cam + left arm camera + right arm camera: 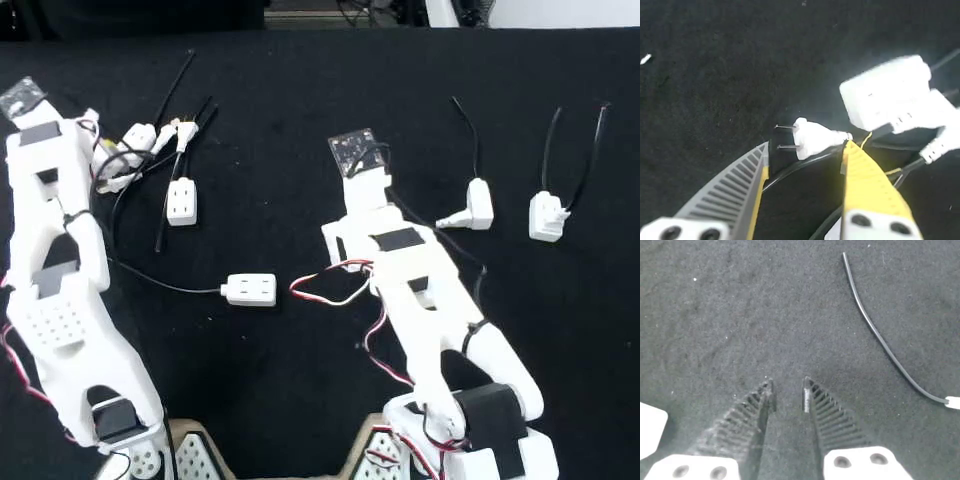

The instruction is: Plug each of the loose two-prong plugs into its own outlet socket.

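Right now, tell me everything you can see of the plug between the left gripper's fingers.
The plug is white, seemingly smooth plastic, its rounded body tapering to a neck. Two metal prongs stick out bare, in no socket. It lies on the black cloth between the fingers of the open left gripper; its neck ends at the yellow finger, contact unclear.

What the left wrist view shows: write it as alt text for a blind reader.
The open left gripper straddles a white two-prong plug lying on the black table, prongs bare. A white outlet block lies just beyond, among black cables.
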Tool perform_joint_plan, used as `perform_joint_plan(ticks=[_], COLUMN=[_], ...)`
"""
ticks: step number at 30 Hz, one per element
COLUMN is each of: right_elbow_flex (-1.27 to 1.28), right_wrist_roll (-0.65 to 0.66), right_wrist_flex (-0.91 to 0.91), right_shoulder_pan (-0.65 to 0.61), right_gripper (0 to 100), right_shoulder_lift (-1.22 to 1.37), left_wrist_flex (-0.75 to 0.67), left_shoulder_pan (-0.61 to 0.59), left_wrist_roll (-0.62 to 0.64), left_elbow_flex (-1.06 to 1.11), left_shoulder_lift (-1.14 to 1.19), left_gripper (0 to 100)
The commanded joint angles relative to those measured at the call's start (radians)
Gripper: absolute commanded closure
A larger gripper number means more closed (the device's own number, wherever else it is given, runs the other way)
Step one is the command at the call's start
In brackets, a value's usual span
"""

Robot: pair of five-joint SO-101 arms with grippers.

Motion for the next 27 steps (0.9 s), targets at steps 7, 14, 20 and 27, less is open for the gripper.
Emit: perform_joint_plan(ticks=[7,14,20,27], right_elbow_flex=[-0.005,-0.005,-0.005,-0.005], right_wrist_roll=[-0.006,-0.006,-0.006,-0.006], right_wrist_flex=[-0.014,-0.014,-0.014,-0.014], right_shoulder_pan=[-0.014,-0.014,-0.014,-0.014], right_gripper=[92.1,92.1,92.1,92.1], right_shoulder_lift=[-0.051,-0.051,-0.051,-0.051], left_wrist_flex=[0.17,0.172,0.173,0.199], left_shoulder_pan=[0.013,0.013,0.012,0.001], left_wrist_roll=[0.112,0.173,0.173,0.17], left_elbow_flex=[-0.303,-0.452,-0.503,-0.501], left_shoulder_lift=[0.181,0.275,0.311,0.304], left_gripper=[76,77,78,95])
